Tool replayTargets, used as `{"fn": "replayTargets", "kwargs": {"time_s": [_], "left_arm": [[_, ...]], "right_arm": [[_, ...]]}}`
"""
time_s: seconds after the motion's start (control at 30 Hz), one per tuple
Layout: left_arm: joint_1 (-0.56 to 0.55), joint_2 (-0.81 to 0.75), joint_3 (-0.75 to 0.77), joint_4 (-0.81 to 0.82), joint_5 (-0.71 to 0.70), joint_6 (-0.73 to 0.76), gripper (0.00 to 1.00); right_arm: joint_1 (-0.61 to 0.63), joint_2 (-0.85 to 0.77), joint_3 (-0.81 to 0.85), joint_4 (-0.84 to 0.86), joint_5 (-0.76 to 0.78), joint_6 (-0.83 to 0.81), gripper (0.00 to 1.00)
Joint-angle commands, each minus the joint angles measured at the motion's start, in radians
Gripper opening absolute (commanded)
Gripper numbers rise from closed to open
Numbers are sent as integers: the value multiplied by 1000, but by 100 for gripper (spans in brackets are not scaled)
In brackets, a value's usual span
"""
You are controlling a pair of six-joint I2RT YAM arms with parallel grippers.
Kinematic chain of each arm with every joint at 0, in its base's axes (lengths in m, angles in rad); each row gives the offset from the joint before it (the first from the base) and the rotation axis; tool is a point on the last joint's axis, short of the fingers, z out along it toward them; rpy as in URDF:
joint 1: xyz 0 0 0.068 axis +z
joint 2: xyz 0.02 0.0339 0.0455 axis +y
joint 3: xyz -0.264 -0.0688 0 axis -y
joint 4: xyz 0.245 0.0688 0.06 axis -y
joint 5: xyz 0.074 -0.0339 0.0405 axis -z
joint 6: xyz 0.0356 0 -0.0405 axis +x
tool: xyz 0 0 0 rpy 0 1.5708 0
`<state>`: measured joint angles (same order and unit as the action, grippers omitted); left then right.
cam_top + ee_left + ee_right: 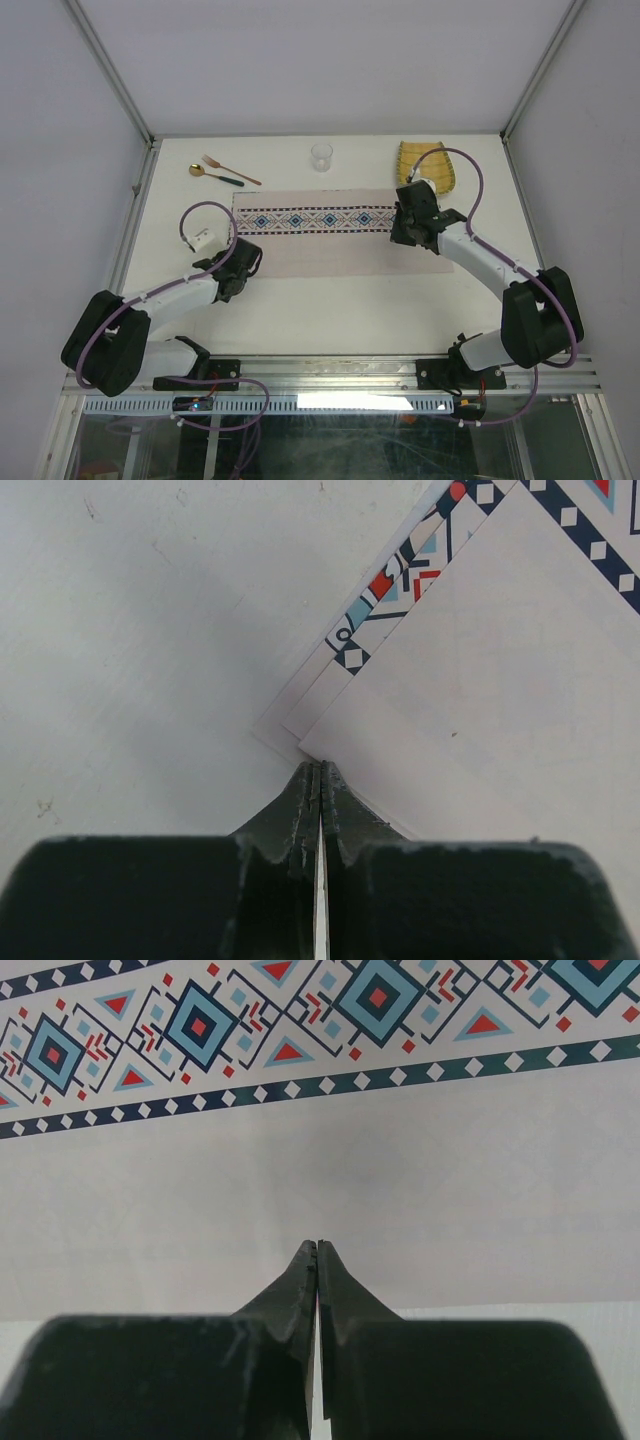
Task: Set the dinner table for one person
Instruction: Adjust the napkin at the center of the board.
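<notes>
The white dinner table [330, 310] carries a long pale placemat [320, 250] with a blue-red patterned band, lying flat across the middle. My left gripper [238, 268] is at the mat's near-left corner. In the left wrist view its tips [319, 767] are shut right on that layered corner of the placemat [480, 680]. My right gripper [405, 232] is over the mat's right end. In the right wrist view it [317, 1245] is shut above the plain part of the placemat [400, 1160], with no fold of cloth seen between the tips.
At the far edge lie a gold spoon [212, 174] and a copper fork [232, 170] on the left, a clear glass [321, 156] in the middle, and a yellow woven cloth [427, 165] on the right. A metal rail [330, 375] runs along the near edge.
</notes>
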<state>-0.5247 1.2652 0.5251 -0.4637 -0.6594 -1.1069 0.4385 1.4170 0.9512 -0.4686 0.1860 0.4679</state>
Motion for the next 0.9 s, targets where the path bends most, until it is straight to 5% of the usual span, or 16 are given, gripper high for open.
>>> {"fn": "replayTargets", "kwargs": {"time_s": [0.0,0.87], "left_arm": [[-6,14,32,44,-50,15,0],[-5,64,56,80,-67,35,0]], "right_arm": [[2,-1,26,21,19,-18,0],[2,8,29,16,31,-21,0]]}}
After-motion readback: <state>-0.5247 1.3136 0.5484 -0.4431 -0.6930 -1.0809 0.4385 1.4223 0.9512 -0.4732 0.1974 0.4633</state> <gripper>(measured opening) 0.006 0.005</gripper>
